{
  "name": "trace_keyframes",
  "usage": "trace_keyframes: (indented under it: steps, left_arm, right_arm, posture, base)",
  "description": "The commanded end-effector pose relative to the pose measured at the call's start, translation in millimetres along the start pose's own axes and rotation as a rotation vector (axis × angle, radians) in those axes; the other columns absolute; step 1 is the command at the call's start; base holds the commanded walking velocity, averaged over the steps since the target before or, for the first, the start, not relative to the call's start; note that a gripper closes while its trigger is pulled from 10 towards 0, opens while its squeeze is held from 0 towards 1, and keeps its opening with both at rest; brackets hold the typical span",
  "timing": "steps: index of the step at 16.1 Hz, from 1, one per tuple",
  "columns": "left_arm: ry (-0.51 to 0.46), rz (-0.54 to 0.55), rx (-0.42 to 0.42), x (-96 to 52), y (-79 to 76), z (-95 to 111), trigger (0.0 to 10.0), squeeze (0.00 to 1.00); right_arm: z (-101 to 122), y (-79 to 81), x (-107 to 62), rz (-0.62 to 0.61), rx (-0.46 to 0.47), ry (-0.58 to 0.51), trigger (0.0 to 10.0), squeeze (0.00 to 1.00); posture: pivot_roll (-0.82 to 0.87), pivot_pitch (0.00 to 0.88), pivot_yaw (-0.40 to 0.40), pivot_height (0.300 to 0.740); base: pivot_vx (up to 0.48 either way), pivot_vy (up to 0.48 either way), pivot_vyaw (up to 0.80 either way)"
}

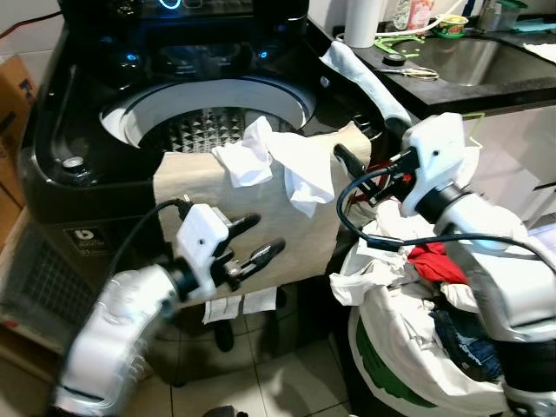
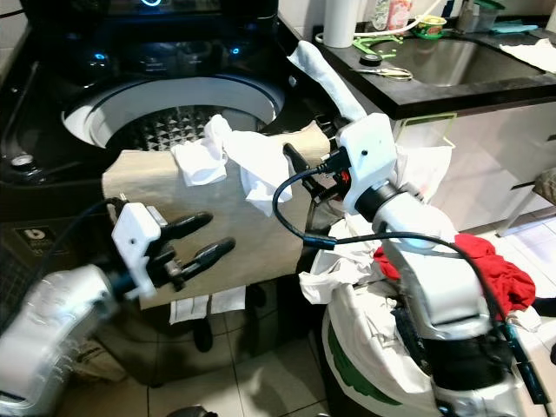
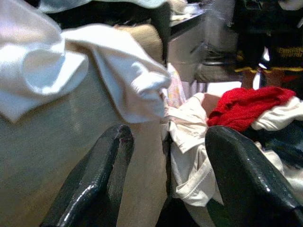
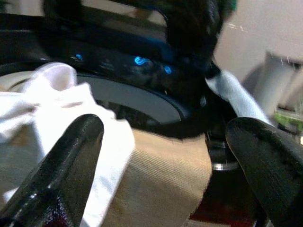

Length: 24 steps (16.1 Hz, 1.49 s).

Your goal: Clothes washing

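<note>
Loading is barely started. The top-load washer (image 1: 87,148) is sitting lid-up, drum showing bare metal at 12 o'clock (no clothes visible inside). A beige towel (image 1: 208,187) is draping over the front rim, half out, with a white cloth (image 1: 278,161) lying on top of it.

The left gripper (image 1: 252,243) is hovering in front of the towel's lower part, fingers apart, holding nothing. The right gripper (image 2: 300,169) is reaching toward the towel's edge at 3 o'clock, fingers spread, also empty.

The laundry bag (image 1: 408,365) at 4 o'clock is sitting full: red garment (image 1: 434,261), white pieces, something dark. Judging from this, nearly everything is waiting to go in.
</note>
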State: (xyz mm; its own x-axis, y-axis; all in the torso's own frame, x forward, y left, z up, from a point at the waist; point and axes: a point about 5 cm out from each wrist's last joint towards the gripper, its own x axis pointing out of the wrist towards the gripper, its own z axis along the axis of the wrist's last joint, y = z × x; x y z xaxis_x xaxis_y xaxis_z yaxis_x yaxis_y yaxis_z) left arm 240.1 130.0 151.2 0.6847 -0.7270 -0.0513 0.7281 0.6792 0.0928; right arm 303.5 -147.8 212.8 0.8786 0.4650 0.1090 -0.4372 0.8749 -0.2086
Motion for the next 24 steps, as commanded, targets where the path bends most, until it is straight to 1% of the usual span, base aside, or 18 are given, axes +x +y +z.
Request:
trace_keyframes:
  steps: [1,2,3,4,5,6,7,8,9,10,11,12,13,14,15,17,19,24]
  left_arm:
    - [-0.002,0.007,0.011,1.1,-8.1,-2,10.0,0.00]
    - [0.009,0.008,0.016,1.1,-13.8,-5,10.0,0.00]
    - [0.003,0.012,0.012,1.1,-18.2,-5,10.0,0.00]
    - [0.001,0.020,0.003,0.3,-22.4,-5,10.0,0.00]
    - [0.005,0.007,-0.004,0.1,-24.5,-6,10.0,0.00]
    - [0.000,-0.005,-0.010,-0.1,-26.0,-5,10.0,0.00]
    - [-0.015,-0.047,-0.030,-1.9,-30.7,-1,10.0,0.00]
    - [-0.020,-0.066,-0.034,-2.9,-33.4,0,10.0,0.00]
    - [-0.018,-0.064,-0.031,-2.4,-33.8,-1,10.0,0.00]
    - [-0.020,-0.062,-0.033,-1.1,-34.4,0,10.0,0.00]
    - [-0.023,-0.065,-0.038,-0.8,-35.0,1,10.0,0.00]
    - [-0.021,-0.070,-0.042,-1.1,-35.1,1,10.0,0.00]
    - [-0.017,-0.073,-0.042,-1.0,-35.4,0,10.0,0.00]
    - [-0.016,-0.072,-0.041,-0.8,-35.1,0,10.0,0.00]
    - [-0.015,-0.064,-0.040,-1.2,-33.8,0,10.0,0.00]
    - [-0.008,-0.058,-0.043,-2.8,-34.1,0,10.0,0.00]
    - [-0.003,-0.062,-0.045,-3.0,-35.3,-1,10.0,0.00]
    - [-0.004,-0.056,-0.048,-3.3,-36.2,-1,10.0,0.00]
  right_arm:
    - [-5,-4.4,1.4,-0.035,0.085,0.000,10.0,1.00]
    - [-12,-2.8,1.0,-0.048,0.198,0.010,10.0,1.00]
    - [-16,-3.7,-0.7,-0.074,0.226,0.010,10.0,1.00]
    - [-29,-4.6,-3.7,-0.107,0.393,0.030,10.0,1.00]
    - [-37,0.6,-5.1,-0.044,0.500,0.067,10.0,0.94]
    - [-38,8.5,-7.1,0.040,0.521,0.089,10.0,0.58]
    - [-39,24.8,-13.1,0.187,0.524,0.130,10.0,0.00]
    - [-42,30.9,-15.1,0.225,0.544,0.161,10.0,0.00]
    - [-46,31.8,-14.4,0.215,0.538,0.182,10.0,0.00]
    - [-54,25.4,-9.1,0.126,0.564,0.203,10.0,0.00]
    - [-54,20.6,-5.3,0.094,0.603,0.187,10.0,0.00]
    - [-53,19.6,-0.1,0.113,0.632,0.176,10.0,0.00]
    - [-52,22.9,7.1,0.169,0.635,0.179,10.0,0.00]
    - [-51,25.4,9.3,0.193,0.629,0.187,1.8,0.00]
    - [-52,29.4,11.1,0.241,0.618,0.203,0.0,0.00]
    - [-54,37.8,12.7,0.351,0.660,0.236,0.0,0.00]
    - [-53,42.1,15.6,0.389,0.678,0.227,0.0,0.00]
    - [-33,40.9,25.2,0.457,0.657,0.158,0.0,0.00]
  posture:
    - [-0.03,0.000,0.027,0.719]
    - [-0.02,0.000,0.020,0.719]
    - [-0.02,0.000,0.019,0.719]
    - [-0.02,0.000,0.023,0.719]
    - [-0.02,0.000,0.023,0.719]
    - [-0.02,0.000,0.022,0.719]
    - [-0.02,0.000,0.021,0.719]
    - [-0.02,0.000,0.021,0.719]
    - [-0.02,0.000,0.020,0.719]
    - [-0.02,0.000,0.019,0.719]
    - [-0.02,0.000,0.021,0.719]
    - [-0.02,0.000,0.023,0.719]
    - [-0.02,0.000,0.022,0.719]
    - [-0.01,0.000,0.020,0.719]
    - [-0.01,0.000,0.015,0.719]
    - [-0.01,0.000,0.013,0.719]
    - [-0.01,0.000,0.007,0.719]
    - [-0.01,0.000,-0.003,0.719]
  base:
    - [0.000,0.000,0.00]
    - [0.000,0.000,0.00]
    - [0.000,0.000,0.00]
    - [0.000,0.000,0.00]
    - [0.000,0.000,0.00]
    - [0.000,0.000,0.00]
    - [0.000,0.000,0.00]
    - [0.000,0.000,0.00]
    - [0.000,0.000,0.00]
    - [0.000,0.000,0.00]
    - [0.000,0.000,0.00]
    - [0.000,0.000,0.00]
    - [0.000,0.000,0.00]
    - [0.000,0.000,0.00]
    - [0.000,0.000,0.00]
    - [0.000,0.000,0.00]
    - [0.000,0.000,0.00]
    - [0.000,0.000,0.00]
